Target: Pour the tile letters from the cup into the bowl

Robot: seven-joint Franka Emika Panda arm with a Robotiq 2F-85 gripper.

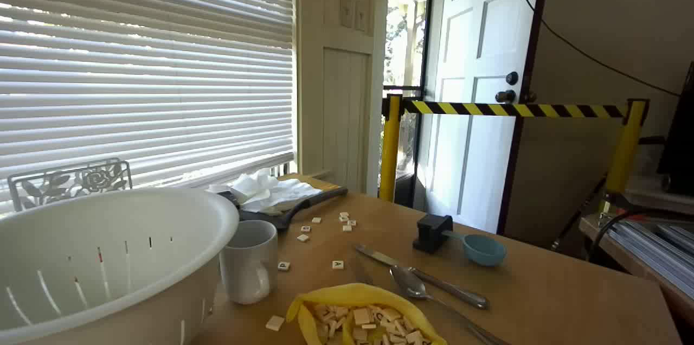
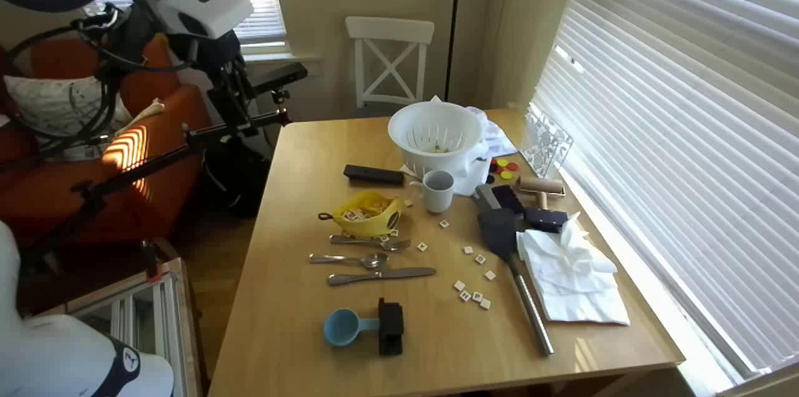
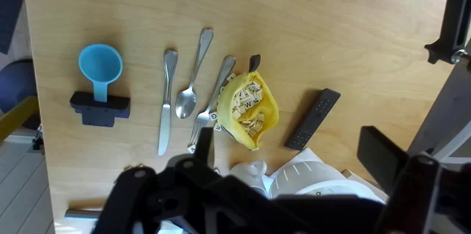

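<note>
Cup (image 2: 439,194) is standing upright on the counter (image 2: 274,347), well in from the edges. Bowl (image 2: 431,115) is sitting just beside it, toward the edge by the chair (image 2: 390,30); touching or apart, I'm not managing to tell. Gripper (image 3: 290,149) is hanging high, seemingly near the counter edge by the arm (image 2: 212,7), fingers (image 3: 381,156) standing wide apart, holding nothing. From there the cup is sitting lower down and across, in the direction of the edge along the blinds (image 2: 674,135).

What's mattering: the finger gap is running the same way as the cup-to-bowl line. Closing so would, I'm reckoning, be asking one finger to slip between cup and bowl, and that space is looking tight. A quarter turn might be serving better, but the handle (image 1: 263,280) is facing the arm's side and could be fouling a finger.

Tile letters (image 2: 444,223) are lying loose near the cup; at least one is showing in the bowl. Inside the cup I'm seeing none for certain; pouring, pending or done, I'm leaving undecided.
</note>
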